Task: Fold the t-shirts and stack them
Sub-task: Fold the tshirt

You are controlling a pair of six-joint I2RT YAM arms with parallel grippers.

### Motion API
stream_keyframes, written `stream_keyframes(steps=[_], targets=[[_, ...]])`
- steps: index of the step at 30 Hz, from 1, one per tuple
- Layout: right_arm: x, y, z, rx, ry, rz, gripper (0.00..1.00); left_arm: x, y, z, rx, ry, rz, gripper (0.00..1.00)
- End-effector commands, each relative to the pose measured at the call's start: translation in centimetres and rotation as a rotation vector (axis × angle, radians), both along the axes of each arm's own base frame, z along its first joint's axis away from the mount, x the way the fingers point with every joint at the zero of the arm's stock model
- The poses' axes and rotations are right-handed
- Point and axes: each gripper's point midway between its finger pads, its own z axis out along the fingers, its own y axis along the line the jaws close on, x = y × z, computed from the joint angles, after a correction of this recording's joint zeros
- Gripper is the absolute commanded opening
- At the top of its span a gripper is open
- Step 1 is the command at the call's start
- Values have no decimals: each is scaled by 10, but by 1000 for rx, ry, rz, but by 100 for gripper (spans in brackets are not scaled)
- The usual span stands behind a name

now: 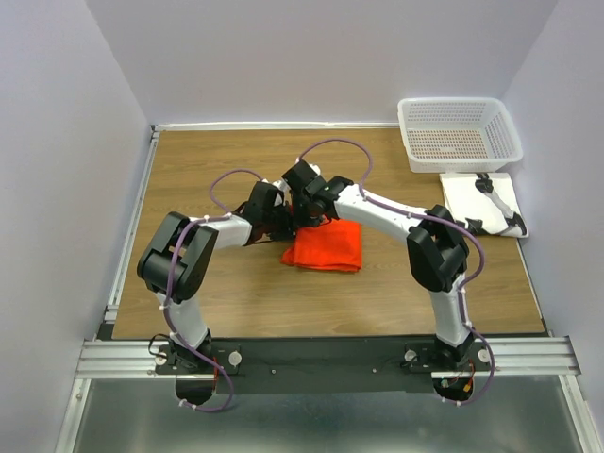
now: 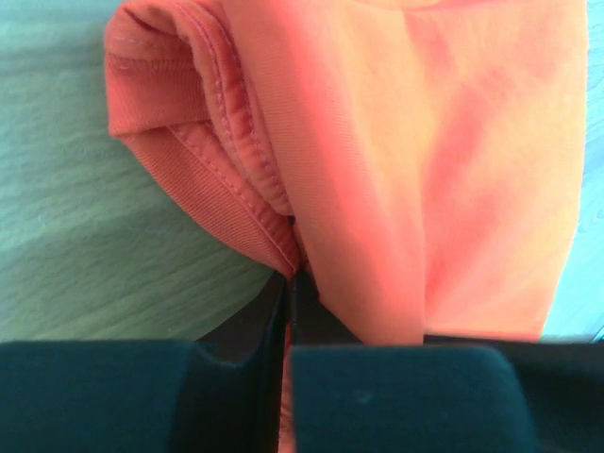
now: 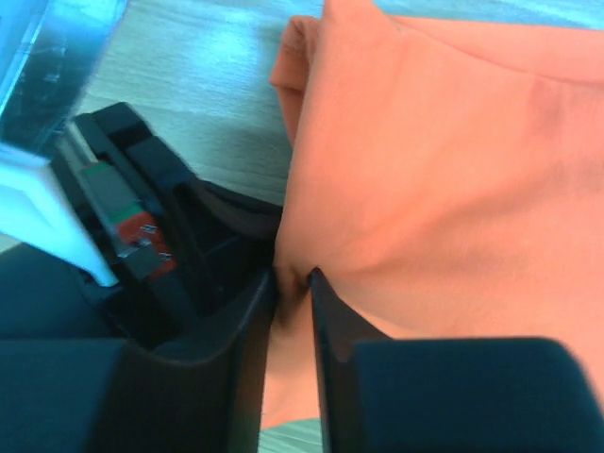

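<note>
Left gripper has its two matte black fingers drawn almost together, with only a hairline slit between them. A sliver of orange cloth shows inside that slit, so it is pinching the edge of the t-shirt. Just ahead of its fingertips lies a ribbed, stitched band of the garment, rolled over itself in a soft curl. To the right of the tips the fabric runs thin and smooth, with shallow creases.

Right gripper sits close beside the left one, at the same corner of the cloth. Its jaws stand slightly apart. A fold of the orange-red fabric lies in the narrow gap and bunches at the tips, not pressed flat. Beyond and to the right of its fingers the shirt spreads as a plain, flat panel.

From above, the t-shirt is a compact, roughly rectangular folded pad on the wood-grain table, reaching from both grippers back toward the arms' bases. Well off to the right gripper's right stand a white plastic mesh basket and a folded white cloth with dark patches.
</note>
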Motion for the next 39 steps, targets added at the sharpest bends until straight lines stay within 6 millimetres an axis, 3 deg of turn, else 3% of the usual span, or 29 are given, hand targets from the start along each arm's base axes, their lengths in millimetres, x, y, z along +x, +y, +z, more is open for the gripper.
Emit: stream_keyframes(steps=[1,6,11,14,15,17,19,20,21,22,23,25,27,28,29,31,34,36,39], targets=[[-4,-2,32,45,-63,-8,34,-24,16,-19,75,82,24,15],[-9,-17,56,50,-116,-8,39,-24,33,-15,97,78,61,20],[-16,-40,70,22,-163,-25,43,-24,58,-7,118,77,119,39],[-17,-64,70,-5,-179,-51,45,-23,78,3,159,57,162,52],[-19,-76,58,-22,-151,-57,45,-23,85,12,173,41,180,55],[-13,-99,59,-7,-138,-87,45,-25,96,17,182,31,203,57],[-20,-109,47,54,-89,-73,45,-28,103,31,185,7,222,57],[-13,-126,58,111,-106,-108,44,-29,105,36,189,-4,227,57],[-23,-122,50,192,-61,-66,43,-30,106,51,175,-38,230,57],[-17,-135,60,250,-77,-74,42,-30,104,62,156,-60,225,57],[-28,-126,63,333,-38,-1,42,-31,96,72,135,-86,206,56],[-31,-130,63,392,-28,31,42,-33,78,101,75,-147,165,53],[-42,-136,56,439,11,59,41,-32,54,129,21,-204,114,50],[-42,-138,56,458,9,59,40,-39,28,143,-24,-219,49,49],[-47,-144,46,469,34,50,40,-43,15,147,-43,-220,15,49],[-52,-142,48,535,42,79,39,-52,-15,147,-87,-203,-66,46],[-60,-141,45,623,73,100,39,-59,-39,134,-137,-151,-113,32],[-66,-138,42,664,97,124,38,-64,-42,117,-140,-101,-122,28],[-73,-139,23,681,149,125,38,-76,-41,85,-125,-26,-135,22]])
